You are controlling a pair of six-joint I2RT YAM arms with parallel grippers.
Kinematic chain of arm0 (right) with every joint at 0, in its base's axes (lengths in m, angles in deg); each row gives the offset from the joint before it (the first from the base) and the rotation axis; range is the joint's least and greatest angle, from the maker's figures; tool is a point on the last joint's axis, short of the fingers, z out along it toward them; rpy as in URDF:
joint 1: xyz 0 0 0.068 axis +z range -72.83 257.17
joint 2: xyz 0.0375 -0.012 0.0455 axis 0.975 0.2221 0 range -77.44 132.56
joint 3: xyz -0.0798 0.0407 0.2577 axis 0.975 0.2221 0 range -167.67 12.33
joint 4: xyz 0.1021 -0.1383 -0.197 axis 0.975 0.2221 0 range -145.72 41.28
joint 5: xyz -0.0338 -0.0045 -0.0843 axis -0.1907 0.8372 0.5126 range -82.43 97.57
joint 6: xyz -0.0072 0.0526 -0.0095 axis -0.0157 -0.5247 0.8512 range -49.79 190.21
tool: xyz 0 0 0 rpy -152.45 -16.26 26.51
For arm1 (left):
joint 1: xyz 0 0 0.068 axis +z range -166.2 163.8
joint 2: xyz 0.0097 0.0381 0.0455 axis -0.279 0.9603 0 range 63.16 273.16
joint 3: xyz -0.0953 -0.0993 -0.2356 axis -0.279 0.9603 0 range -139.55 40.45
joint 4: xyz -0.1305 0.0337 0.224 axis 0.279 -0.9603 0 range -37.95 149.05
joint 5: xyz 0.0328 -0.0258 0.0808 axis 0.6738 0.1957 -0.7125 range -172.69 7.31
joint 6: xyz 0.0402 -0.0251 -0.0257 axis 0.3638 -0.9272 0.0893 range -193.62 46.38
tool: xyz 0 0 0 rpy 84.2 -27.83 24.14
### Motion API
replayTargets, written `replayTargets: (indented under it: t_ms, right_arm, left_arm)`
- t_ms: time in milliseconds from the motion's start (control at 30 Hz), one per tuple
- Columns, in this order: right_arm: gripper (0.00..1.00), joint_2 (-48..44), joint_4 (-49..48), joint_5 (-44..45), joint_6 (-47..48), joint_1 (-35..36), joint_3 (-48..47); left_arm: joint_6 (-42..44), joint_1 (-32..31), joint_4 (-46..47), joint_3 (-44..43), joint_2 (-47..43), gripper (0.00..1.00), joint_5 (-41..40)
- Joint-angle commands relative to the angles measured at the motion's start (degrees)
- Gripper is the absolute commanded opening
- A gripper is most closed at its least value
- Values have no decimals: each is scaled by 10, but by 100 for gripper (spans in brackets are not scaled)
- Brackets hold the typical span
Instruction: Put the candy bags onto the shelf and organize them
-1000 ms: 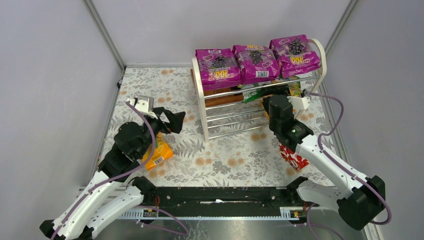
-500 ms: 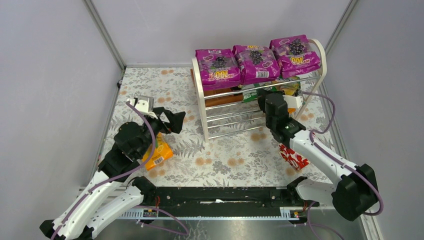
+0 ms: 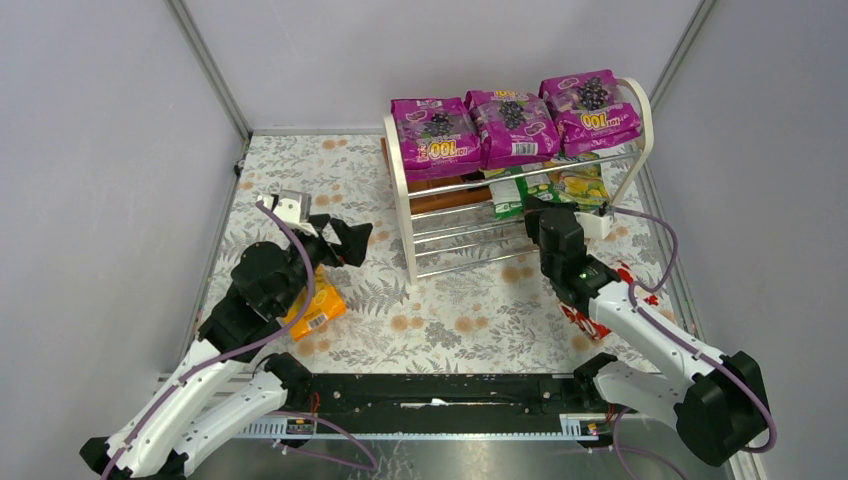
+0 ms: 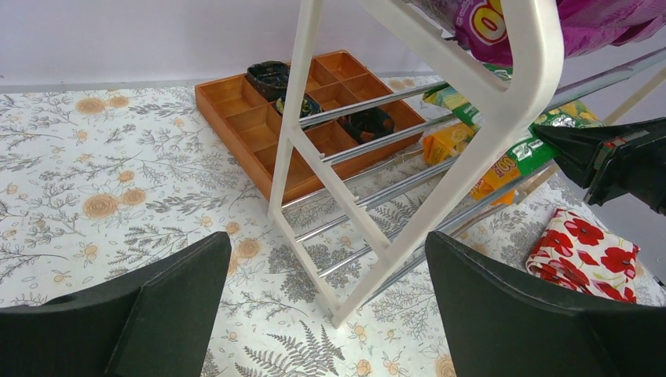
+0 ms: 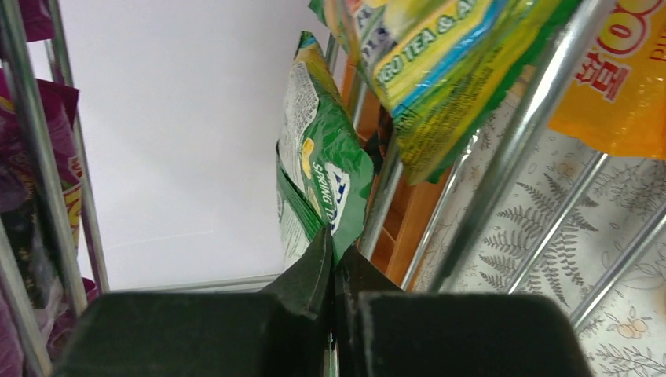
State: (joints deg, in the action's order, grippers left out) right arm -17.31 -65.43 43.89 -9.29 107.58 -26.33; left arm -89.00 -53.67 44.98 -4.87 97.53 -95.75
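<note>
Two arms, read near to far. Our left gripper (image 3: 343, 241) hangs wide open above the orange bag (image 3: 318, 306) on the table (image 3: 450, 312), held still, pointing level toward the shelf. Our right gripper (image 5: 331, 263) appears pinched onto the near corner of the green-white bag (image 5: 320, 181), presumably to straighten it on the middle tier of the shelf (image 3: 398, 185). The bag's long axis runs front to back. Three magenta bags (image 3: 513, 125) line the top tier.

The candy bags (image 3: 515, 125) are wrapped in glossy plastic; the shelf (image 3: 400, 190) is built of a smooth white frame and shiny metal rods.
</note>
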Motion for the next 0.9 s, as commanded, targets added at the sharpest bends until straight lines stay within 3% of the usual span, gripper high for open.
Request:
replayTargets:
  t_ms: [0,433,567,733,867]
  right_arm:
    - [0,-24,26,8,-20,-3,7]
    - [11,-32,72,0,-15,-3,26]
    - [46,-40,76,-14,14,-3,21]
    - [69,-67,129,-51,85,-3,15]
    - [78,-131,167,-90,215,-3,28]
  left_arm:
    - [3,-2,24,-4,3,99,4]
    - [3,-2,24,-5,7,99,7]
    - [2,-2,23,-4,6,99,7]
    - [3,-2,21,-4,6,99,3]
    - [3,-2,21,-5,9,99,2]
